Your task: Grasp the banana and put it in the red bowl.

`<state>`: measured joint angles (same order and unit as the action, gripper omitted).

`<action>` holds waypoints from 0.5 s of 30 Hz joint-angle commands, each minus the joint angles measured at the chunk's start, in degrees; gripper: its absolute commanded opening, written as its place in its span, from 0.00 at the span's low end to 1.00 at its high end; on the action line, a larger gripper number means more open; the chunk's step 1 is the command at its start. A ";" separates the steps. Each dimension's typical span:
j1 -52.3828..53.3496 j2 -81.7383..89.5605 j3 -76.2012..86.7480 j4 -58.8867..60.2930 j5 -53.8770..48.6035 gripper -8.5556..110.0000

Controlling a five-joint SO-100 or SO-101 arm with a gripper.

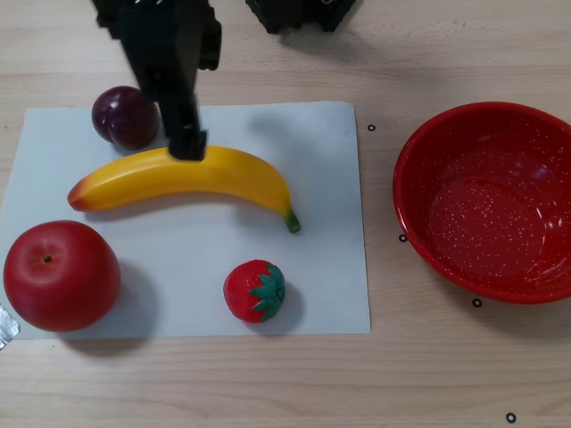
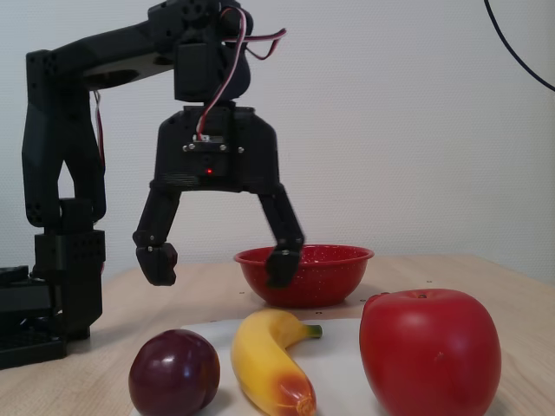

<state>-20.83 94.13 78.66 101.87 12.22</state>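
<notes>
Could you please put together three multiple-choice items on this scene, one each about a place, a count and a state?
1. Where does the banana lie?
A. in the red bowl
B. on the white sheet
C. on bare wood

2. How many fruits are on the white sheet?
A. two
B. three
C. four

3. How is the end effector in the fixed view?
A. open, above the banana
B. shut on the banana
C. shut on the plum

Answers:
1 B: the banana rests on the sheet, and the red bowl is empty.
2 C: banana, plum, apple and strawberry.
3 A: its fingers are spread wide, clear of the fruit and holding nothing.
</notes>
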 commanded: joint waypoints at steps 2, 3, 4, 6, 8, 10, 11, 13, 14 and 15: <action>0.00 0.53 -6.68 -3.16 1.23 0.57; 0.00 -0.18 -6.86 -4.13 1.41 0.59; 0.00 -0.88 -6.86 -4.83 1.85 0.60; 0.00 -2.20 -6.68 -6.24 2.72 0.63; 0.00 -3.34 -6.42 -7.65 3.34 0.64; 0.09 -4.31 -5.89 -9.14 3.96 0.66; 0.09 -4.75 -5.63 -9.84 4.39 0.66; 0.18 -5.45 -4.66 -11.25 5.10 0.68; 0.26 -5.80 -4.13 -11.95 5.36 0.68; 0.26 -6.15 -3.60 -12.74 5.54 0.68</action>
<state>-20.57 85.52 77.26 90.79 16.52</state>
